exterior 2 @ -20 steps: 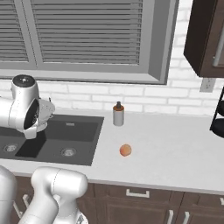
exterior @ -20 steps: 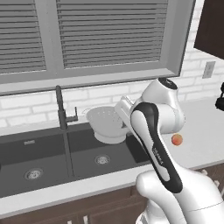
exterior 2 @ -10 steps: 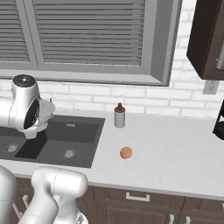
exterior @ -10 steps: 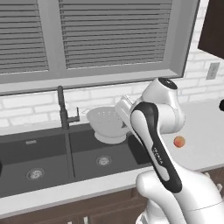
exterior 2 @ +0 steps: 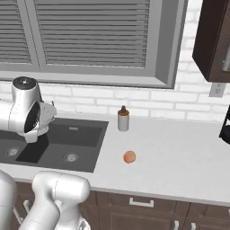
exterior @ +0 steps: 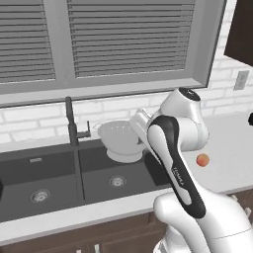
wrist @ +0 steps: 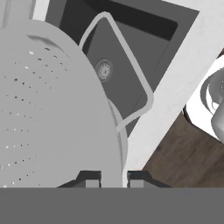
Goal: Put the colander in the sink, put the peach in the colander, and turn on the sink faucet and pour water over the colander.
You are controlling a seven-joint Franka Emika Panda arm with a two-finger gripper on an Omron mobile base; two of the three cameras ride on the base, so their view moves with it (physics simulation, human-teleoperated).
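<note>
The grey-white perforated colander [exterior: 120,140] hangs upright over the right basin of the dark double sink [exterior: 97,170], close to its back wall. My gripper [exterior: 140,128] is shut on the colander's right rim. In the hand view the rim [wrist: 113,162] runs between the two fingertips [wrist: 90,179], with the basin floor and drain [wrist: 104,70] beyond. The tall dark sink faucet [exterior: 71,124] stands just left of the colander, behind the divider. The small orange-red peach [exterior: 202,159] lies on the white counter right of the sink, also seen from the right base [exterior 2: 129,157].
A soap dispenser bottle [exterior 2: 123,119] stands on the counter behind the peach, next to the sink's right corner. A dark appliance [exterior 2: 225,126] sits at the far right edge. A brick wall and a window with blinds [exterior: 123,39] back the counter.
The whole picture has shifted slightly, so the camera moved a little. The colander stays in my grip over the right basin, and the peach lies where it was.
</note>
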